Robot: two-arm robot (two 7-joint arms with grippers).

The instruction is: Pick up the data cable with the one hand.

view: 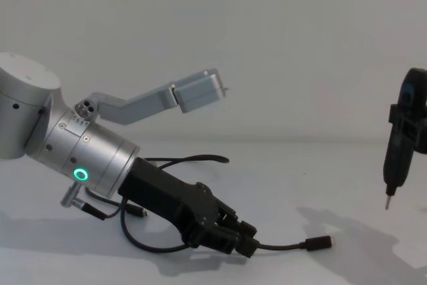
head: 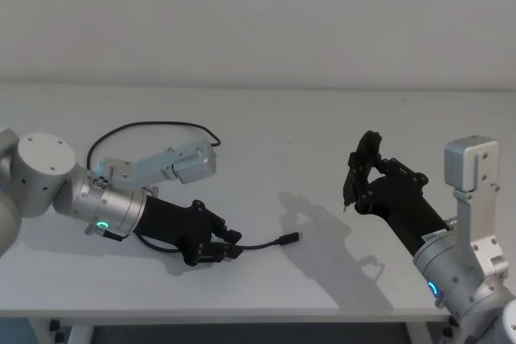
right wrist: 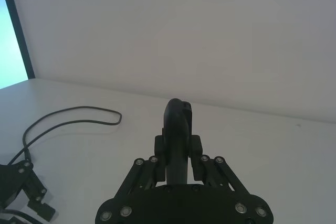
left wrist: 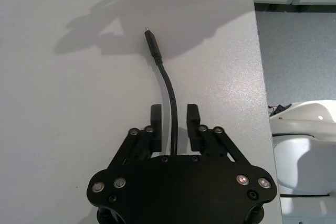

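Left claw (left wrist: 174, 120) straddles thin looping data cable (left wrist: 169, 85); right claw (right wrist: 177, 148) clamps pointed tool (view: 396, 161).

We note our left black two-fingered gripper (head: 231, 245), on its silver wrist cylinder (head: 113, 207), low and angled forward, fingers apart. Our right black gripper (head: 364, 176) sits raised, clamped on a slim black metal-tipped tool (view: 399, 141).

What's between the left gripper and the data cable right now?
Nothing visible: the data cable lies between the left gripper's open fingers on the table. The right gripper, holding a black tool, hangs well clear.
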